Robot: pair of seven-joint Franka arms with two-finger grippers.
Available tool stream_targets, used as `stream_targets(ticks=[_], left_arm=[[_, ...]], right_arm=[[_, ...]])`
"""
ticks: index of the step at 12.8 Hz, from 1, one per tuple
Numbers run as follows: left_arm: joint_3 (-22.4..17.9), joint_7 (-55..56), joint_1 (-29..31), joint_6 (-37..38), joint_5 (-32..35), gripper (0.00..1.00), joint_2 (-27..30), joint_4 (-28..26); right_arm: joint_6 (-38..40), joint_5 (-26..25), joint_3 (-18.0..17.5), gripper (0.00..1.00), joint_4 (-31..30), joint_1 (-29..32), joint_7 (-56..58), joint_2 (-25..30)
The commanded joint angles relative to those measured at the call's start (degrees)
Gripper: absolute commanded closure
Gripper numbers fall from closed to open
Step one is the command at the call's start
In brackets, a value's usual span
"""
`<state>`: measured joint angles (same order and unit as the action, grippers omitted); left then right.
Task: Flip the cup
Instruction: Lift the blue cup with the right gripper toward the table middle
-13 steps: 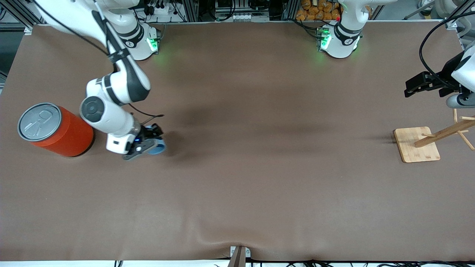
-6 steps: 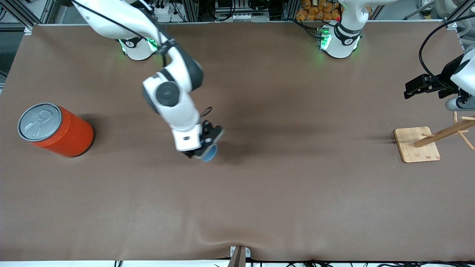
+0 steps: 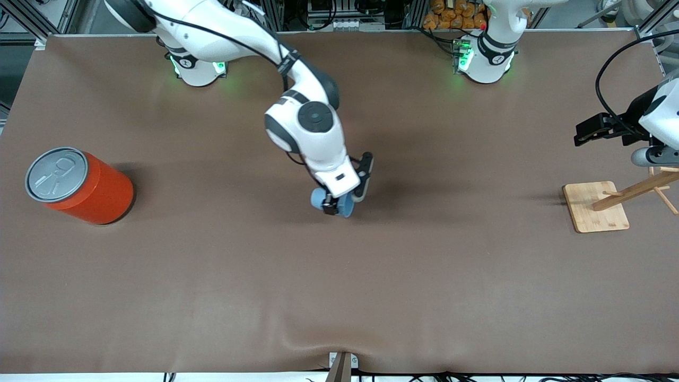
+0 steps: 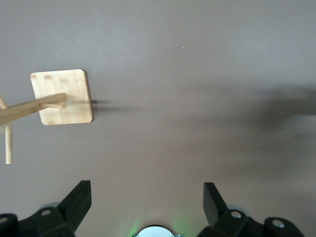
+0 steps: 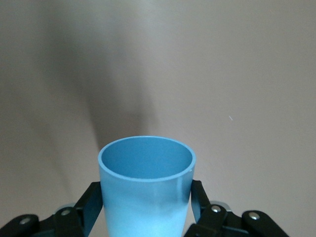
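My right gripper (image 3: 339, 204) is shut on the cup (image 3: 333, 202), a small light-blue tumbler, and holds it in the air over the middle of the table. In the right wrist view the cup (image 5: 146, 190) sits between the two black fingers (image 5: 91, 205), its darker blue mouth turned up and toward the wrist camera. My left gripper (image 3: 589, 129) is open and empty, up in the air over the left arm's end of the table, and waits there. In the left wrist view its fingers (image 4: 79, 200) stand wide apart over bare brown table.
A big orange can (image 3: 79, 185) with a grey pull-tab lid stands at the right arm's end of the table. A wooden rack with a square bamboo base (image 3: 595, 206) stands at the left arm's end, under my left gripper; it also shows in the left wrist view (image 4: 63, 96).
My right arm has carried the cup from beside the orange can toward the middle of the table. The left arm has barely moved.
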<state>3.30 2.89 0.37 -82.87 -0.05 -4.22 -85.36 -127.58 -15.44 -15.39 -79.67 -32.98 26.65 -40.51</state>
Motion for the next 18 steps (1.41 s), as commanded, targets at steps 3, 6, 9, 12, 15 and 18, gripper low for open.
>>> stream_targets(ticks=[3, 6, 9, 12, 15, 18], left_arm=[[0.0, 0.5, 0.5, 0.1, -1.7, 0.0, -0.3, 0.7], [0.0, 0.5, 1.5, 0.1, -1.8, 0.0, -0.5, 0.7], [0.1, 0.5, 3.3, 0.1, -3.3, 0.0, -1.2, 0.7], [0.1, 0.4, 5.2, 0.1, -5.0, 0.0, -2.1, 0.7], [0.1, 0.0, 5.7, 0.1, -6.2, 0.0, -2.1, 0.7], [0.1, 0.1, 5.8, 0.2, -6.3, 0.0, -2.1, 0.7]], right_arm=[[-0.6, -3.5, 0.9, 1.0, 3.8, -4.5, 0.9, -5.8], [-2.0, -3.5, 2.5, 1.0, 7.4, -7.3, 0.8, -10.1], [-2.1, -3.5, 4.0, 1.0, 8.8, -10.1, -1.8, -11.8], [-2.1, -3.6, 4.2, 1.0, 8.8, -11.1, -1.8, -11.9], [-2.0, -3.6, 4.7, 0.63, 8.7, -11.4, -2.5, -11.9], [-2.0, -3.6, 4.7, 0.0, 8.6, -11.4, -4.5, -11.9]])
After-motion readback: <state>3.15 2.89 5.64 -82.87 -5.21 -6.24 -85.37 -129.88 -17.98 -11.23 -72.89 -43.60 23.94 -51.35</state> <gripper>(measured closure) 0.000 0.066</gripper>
